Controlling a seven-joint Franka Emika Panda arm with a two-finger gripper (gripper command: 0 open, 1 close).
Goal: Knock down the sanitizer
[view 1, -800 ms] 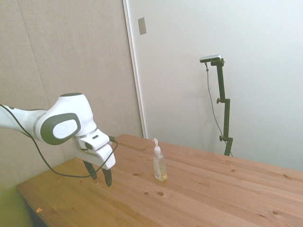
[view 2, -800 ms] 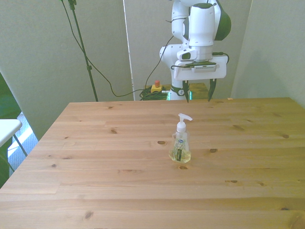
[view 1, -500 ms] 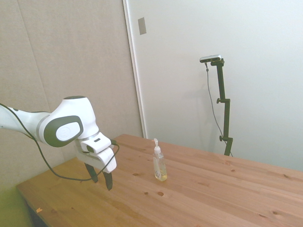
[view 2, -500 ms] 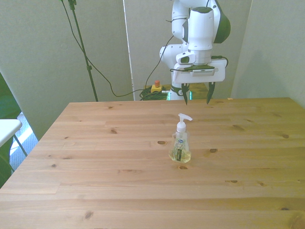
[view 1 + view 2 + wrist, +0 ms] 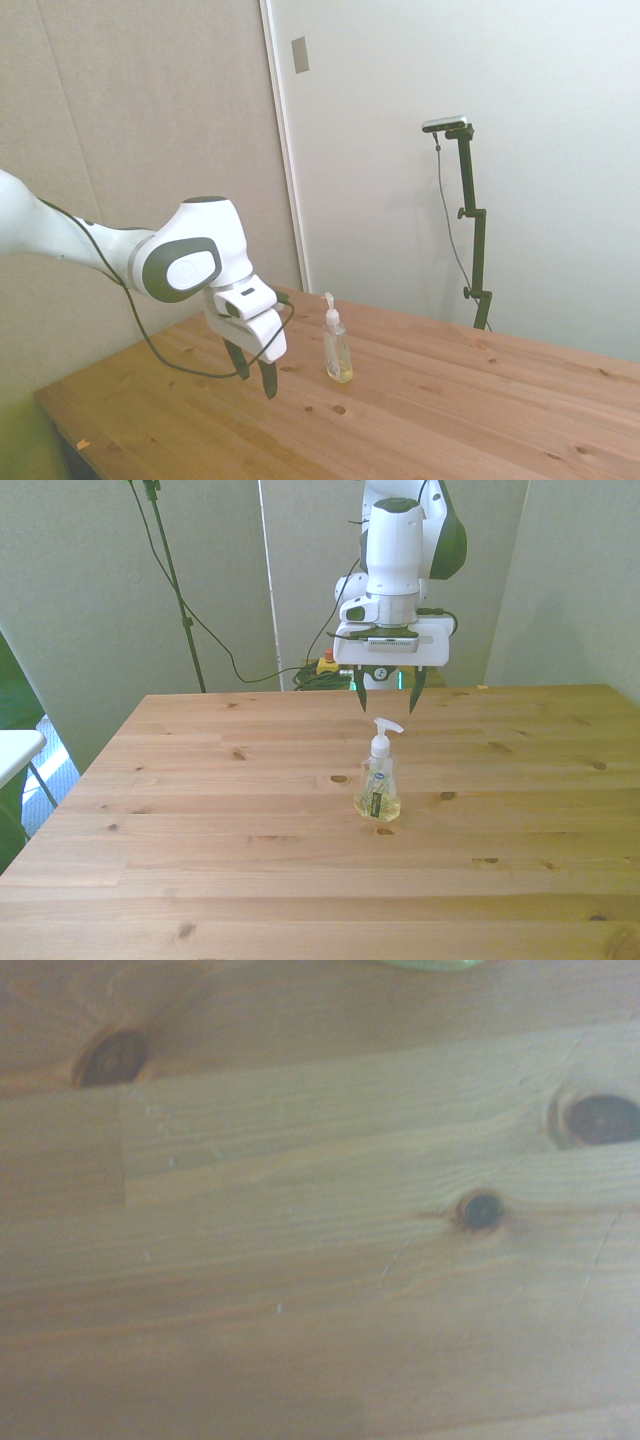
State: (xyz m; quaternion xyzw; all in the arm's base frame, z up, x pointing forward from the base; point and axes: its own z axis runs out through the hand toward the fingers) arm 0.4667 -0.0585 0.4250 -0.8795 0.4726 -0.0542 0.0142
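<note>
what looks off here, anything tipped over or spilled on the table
Nothing stands out. The sanitizer stands upright on the table with no liquid around it, and the gripper, fingers open, hangs behind it without touching it.

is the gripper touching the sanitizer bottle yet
No: in the side view the gripper hangs over the table with bare wood between it and the upright sanitizer.
</note>
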